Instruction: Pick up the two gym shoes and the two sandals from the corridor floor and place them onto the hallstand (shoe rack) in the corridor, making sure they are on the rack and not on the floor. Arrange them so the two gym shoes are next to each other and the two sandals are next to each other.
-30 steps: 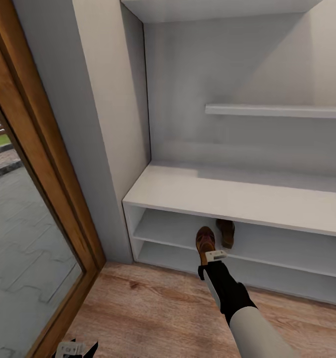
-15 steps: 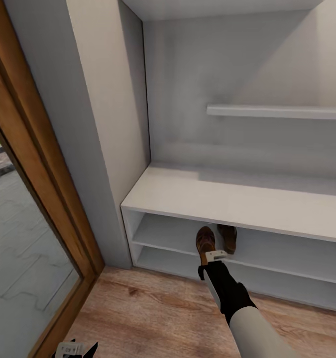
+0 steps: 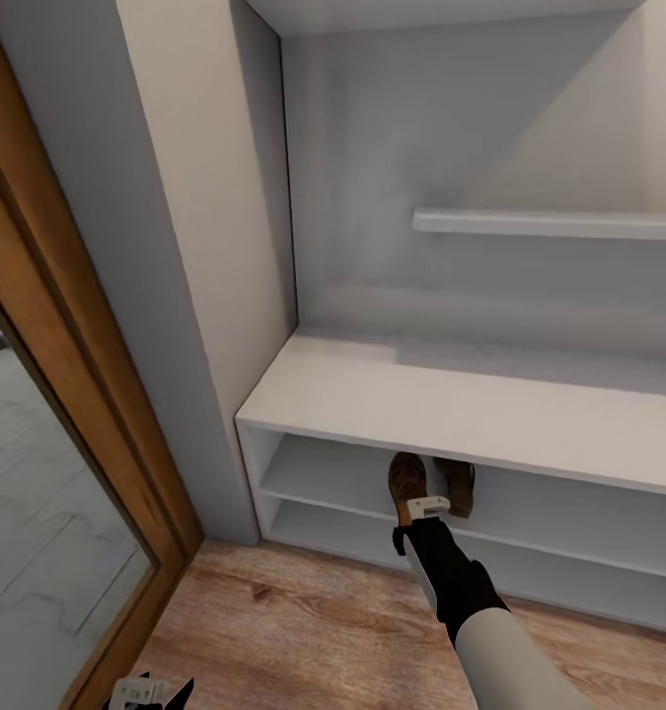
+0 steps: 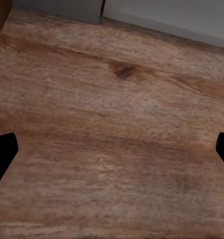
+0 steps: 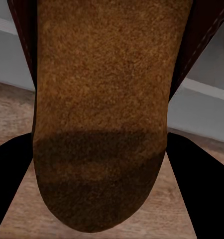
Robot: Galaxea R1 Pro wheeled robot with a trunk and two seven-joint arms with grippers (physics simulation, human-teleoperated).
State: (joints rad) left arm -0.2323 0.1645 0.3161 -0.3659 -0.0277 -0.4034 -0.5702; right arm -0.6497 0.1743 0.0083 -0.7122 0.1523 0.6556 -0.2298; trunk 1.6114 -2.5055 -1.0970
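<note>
My right gripper (image 3: 426,508) is shut on the heel of a dark brown sandal (image 3: 407,480). It holds the sandal at the front edge of the upper open shelf of the light-grey hallstand (image 3: 451,404). The tan footbed of the held sandal (image 5: 102,99) sits between the black fingers (image 5: 7,194) in the right wrist view. The second sandal (image 3: 458,483) lies on the same shelf, just to the right of the held one. My left gripper (image 3: 150,693) hangs low and open over the wood-grain corridor floor (image 4: 112,99). The gym shoes are out of view.
A wooden door frame with glass (image 3: 66,394) runs down the left, and a grey wall corner (image 3: 204,296) meets the hallstand's left end. A wall shelf (image 3: 550,223) hangs above the bench top. A lower shelf level (image 3: 352,528) lies under the sandals.
The whole view has shifted, so the camera moved. The held sandal now sits further in over the shelf, alongside the second sandal. The left gripper has stayed put.
</note>
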